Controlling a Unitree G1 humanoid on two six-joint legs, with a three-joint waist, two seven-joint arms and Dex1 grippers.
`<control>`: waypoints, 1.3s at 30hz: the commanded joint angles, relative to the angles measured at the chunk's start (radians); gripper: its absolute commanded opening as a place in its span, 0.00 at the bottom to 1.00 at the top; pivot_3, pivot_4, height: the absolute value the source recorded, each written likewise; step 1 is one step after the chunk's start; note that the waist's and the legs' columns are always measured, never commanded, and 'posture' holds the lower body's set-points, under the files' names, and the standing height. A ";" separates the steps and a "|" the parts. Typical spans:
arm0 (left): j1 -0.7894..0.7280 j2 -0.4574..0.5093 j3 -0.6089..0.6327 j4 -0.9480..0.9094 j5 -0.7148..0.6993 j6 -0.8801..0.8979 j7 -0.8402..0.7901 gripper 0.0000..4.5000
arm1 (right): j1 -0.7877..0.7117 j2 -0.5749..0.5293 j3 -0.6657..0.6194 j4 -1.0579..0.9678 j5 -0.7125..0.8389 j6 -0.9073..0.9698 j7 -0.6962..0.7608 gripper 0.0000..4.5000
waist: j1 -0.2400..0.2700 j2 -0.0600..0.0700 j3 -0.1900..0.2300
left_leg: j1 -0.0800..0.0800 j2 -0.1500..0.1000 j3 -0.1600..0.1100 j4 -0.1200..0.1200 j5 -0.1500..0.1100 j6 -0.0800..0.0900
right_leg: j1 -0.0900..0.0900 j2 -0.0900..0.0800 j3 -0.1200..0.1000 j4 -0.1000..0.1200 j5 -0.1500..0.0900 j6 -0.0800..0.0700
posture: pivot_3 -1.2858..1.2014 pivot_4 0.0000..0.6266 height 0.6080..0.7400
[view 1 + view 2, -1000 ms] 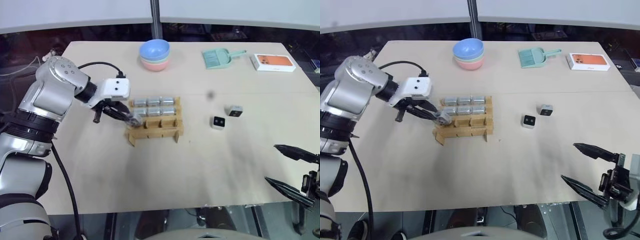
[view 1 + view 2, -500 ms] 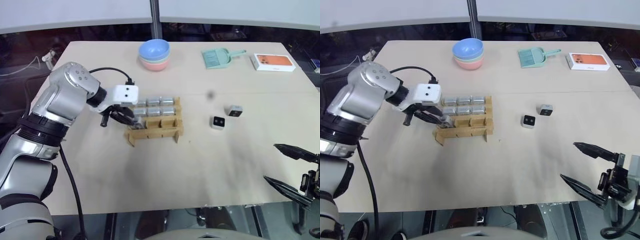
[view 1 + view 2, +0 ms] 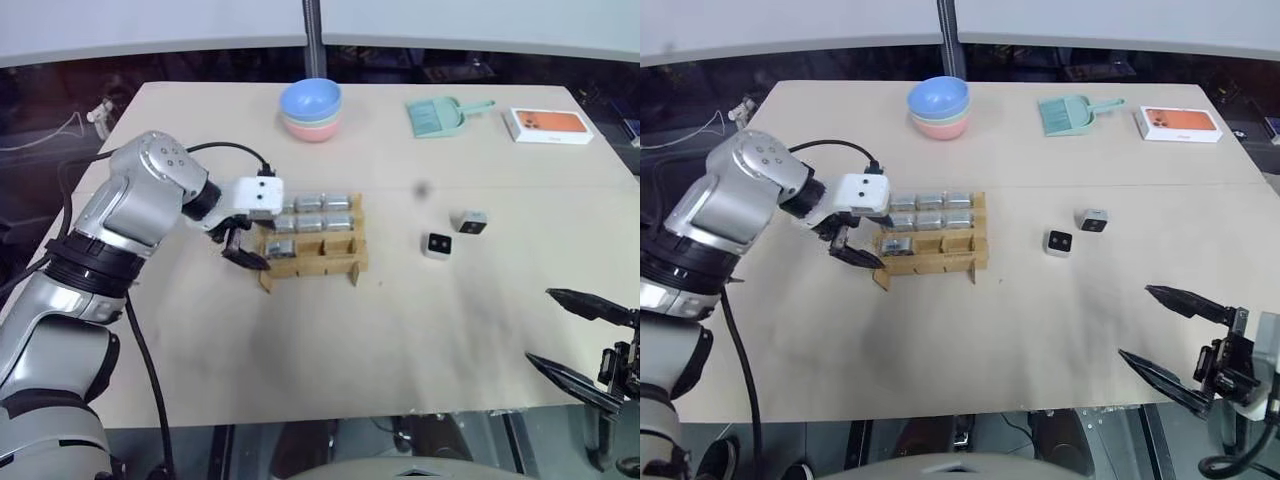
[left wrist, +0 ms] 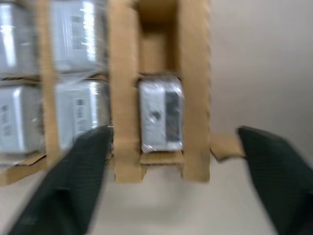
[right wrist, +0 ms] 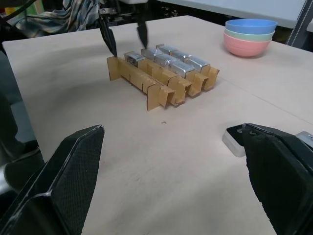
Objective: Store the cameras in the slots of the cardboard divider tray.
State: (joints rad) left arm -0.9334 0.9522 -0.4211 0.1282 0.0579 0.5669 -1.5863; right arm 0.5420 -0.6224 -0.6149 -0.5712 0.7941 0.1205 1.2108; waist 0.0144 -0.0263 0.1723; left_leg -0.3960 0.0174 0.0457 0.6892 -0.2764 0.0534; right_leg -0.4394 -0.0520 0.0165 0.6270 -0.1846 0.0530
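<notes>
Where it gripped a camera before, the left pincer now gapes over the tray.

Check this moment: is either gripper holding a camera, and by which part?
Nothing is held. The left gripper stands open over the tray, a camera lying in the slot between its fingers, untouched. The right gripper is open and empty.

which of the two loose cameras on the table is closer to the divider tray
The camera with its dark lens facing up; it lies nearer the cardboard divider tray than the other loose camera, which sits farther back.
</notes>
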 commanded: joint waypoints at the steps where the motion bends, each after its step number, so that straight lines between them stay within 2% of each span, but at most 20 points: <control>1: -0.024 0.044 0.087 -0.042 -0.064 0.057 -0.021 0.99 | 0.009 0.004 -0.015 -0.018 0.012 -0.016 -0.006 1.00 | -0.001 0.000 0.000 | 0.000 0.000 0.000 0.000 0.000 0.000 | 0.000 0.000 0.000 0.000 0.000 0.000 | 0.52 0.24 1.00; 5: -0.007 0.058 0.214 -0.045 -0.197 0.037 -0.025 0.99 | -0.009 -0.003 -0.004 -0.005 0.004 -0.012 -0.017 1.00 | -0.003 0.000 0.000 | 0.000 0.001 -0.001 0.000 0.000 0.000 | 0.000 0.000 0.000 0.000 0.000 0.000 | 0.52 0.24 1.00; 8: 0.056 -0.021 0.466 -0.095 -0.441 0.037 -0.007 0.99 | -0.078 -0.023 0.051 0.027 -0.078 0.009 -0.097 1.00 | -0.003 0.000 0.000 | 0.001 0.002 -0.001 0.000 0.000 0.000 | 0.000 0.000 0.001 0.000 0.000 0.000 | 0.52 0.24 1.00; 9: 0.074 -0.040 0.515 -0.110 -0.487 0.047 0.009 0.99 | -0.093 -0.031 0.064 0.036 -0.112 0.017 -0.123 1.00 | -0.003 0.000 0.000 | 0.001 0.004 -0.002 0.000 0.000 0.000 | 0.000 0.000 0.001 0.000 0.000 0.000 | 0.52 0.24 1.00; 12: 0.191 -0.054 0.638 -0.177 -0.559 0.079 0.085 0.99 | -0.143 -0.063 0.136 0.047 -0.173 0.066 -0.176 1.00 | -0.004 0.001 -0.001 | 0.001 0.003 -0.002 0.002 0.000 0.000 | 0.000 -0.001 0.002 0.001 0.000 0.000 | 0.52 0.24 1.00; 16: 0.330 -0.052 0.786 -0.259 -0.670 0.124 0.161 0.99 | -0.266 -0.087 0.275 0.093 -0.348 0.171 -0.357 1.00 | -0.019 0.000 0.000 | 0.003 0.003 -0.001 0.000 0.000 0.000 | 0.000 0.000 0.002 0.003 0.001 -0.002 | 0.52 0.24 1.00; 20: 0.420 -0.048 0.864 -0.356 -0.773 0.166 0.220 0.99 | -0.430 -0.084 0.379 0.179 -0.400 0.299 -0.456 1.00 | -0.019 0.000 0.000 | 0.002 0.004 -0.001 0.001 0.000 0.000 | 0.000 -0.001 0.002 0.003 0.001 -0.002 | 0.52 0.24 1.00; 23: 0.461 -0.049 0.918 -0.396 -0.850 0.192 0.263 0.99 | -0.549 -0.042 0.436 0.224 -0.408 0.394 -0.536 1.00 | -0.017 -0.001 -0.001 | 0.002 0.003 0.000 0.001 0.000 0.000 | 0.000 -0.001 0.002 0.003 0.002 -0.004 | 0.52 0.24 1.00; 30: 0.569 -0.042 0.971 -0.461 -0.931 0.179 0.321 0.99 | -0.760 0.069 0.485 0.424 -0.518 0.283 -0.660 1.00 | -0.026 0.000 0.000 | 0.001 0.001 0.001 0.000 0.000 0.000 | 0.000 -0.001 0.002 0.002 0.003 -0.004 | 0.52 0.24 1.00; 34: 0.604 -0.036 0.976 -0.479 -0.956 0.165 0.339 0.99 | -0.854 0.073 0.511 0.536 -0.562 0.228 -0.653 1.00 | -0.026 0.000 0.000 | 0.001 0.001 0.001 0.000 0.000 0.000 | -0.001 -0.001 0.002 0.001 0.003 -0.004 | 0.52 0.24 1.00; 39: 0.618 -0.021 0.965 -0.477 -0.967 0.148 0.347 0.99 | -0.953 0.009 0.573 0.695 -0.612 0.148 -0.523 1.00 | -0.027 0.000 0.000 | 0.001 0.000 0.001 -0.001 0.000 -0.001 | -0.001 -0.001 0.001 0.001 0.004 -0.004 | 0.52 0.24 1.00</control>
State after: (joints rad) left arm -0.3109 0.9100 0.5245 -0.3279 -0.8913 0.7366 -1.2418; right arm -0.3767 -0.5784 -0.0432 0.1014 0.1971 0.3063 0.6382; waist -0.0123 -0.0262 0.1721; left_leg -0.3949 0.0178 0.0472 0.6880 -0.2762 0.0529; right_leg -0.4401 -0.0529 0.0178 0.6276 -0.1810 0.0489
